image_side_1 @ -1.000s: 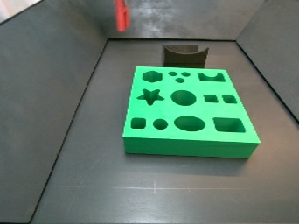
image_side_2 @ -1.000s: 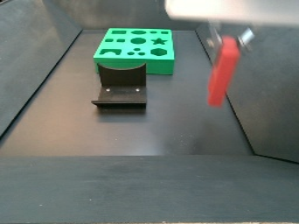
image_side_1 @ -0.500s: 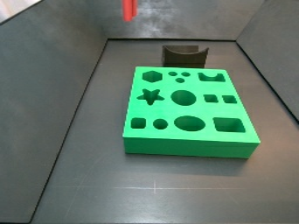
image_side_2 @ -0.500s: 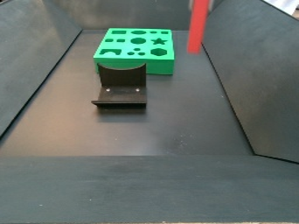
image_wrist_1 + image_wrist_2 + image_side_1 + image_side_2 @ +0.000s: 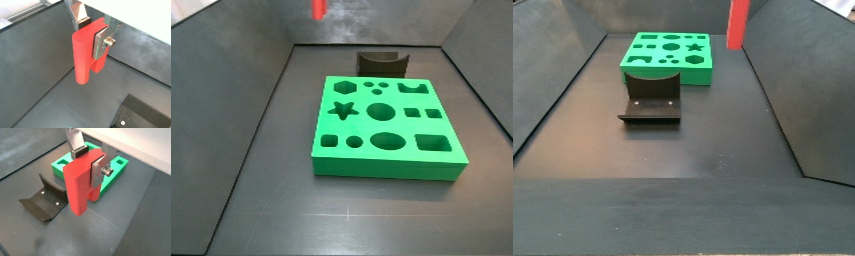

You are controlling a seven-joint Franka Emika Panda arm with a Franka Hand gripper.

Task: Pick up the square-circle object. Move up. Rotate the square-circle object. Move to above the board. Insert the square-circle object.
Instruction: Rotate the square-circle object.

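My gripper [image 5: 93, 29] is shut on the red square-circle object [image 5: 83, 56], which hangs long and upright below the silver fingers [image 5: 101, 44]. Both wrist views show this grip; in a wrist view the gripper [image 5: 91, 158] holds the object [image 5: 77, 187] in front of the green board [image 5: 110, 181]. In both side views only the object's lower end shows at the top edge [image 5: 318, 9] [image 5: 738, 22], high in the air; the gripper itself is out of frame there. The board [image 5: 385, 167] [image 5: 660, 73] lies on the dark floor, its holes empty.
The dark grey curved holder stands just beyond the board's far end [image 5: 381, 63], also seen in a side view [image 5: 651, 101] and a wrist view [image 5: 43, 203]. Sloping dark walls close in the floor on both sides.
The red object has risen and moved across toward the board's side over the last second; in the last half second it barely moved. The grip is unchanged.
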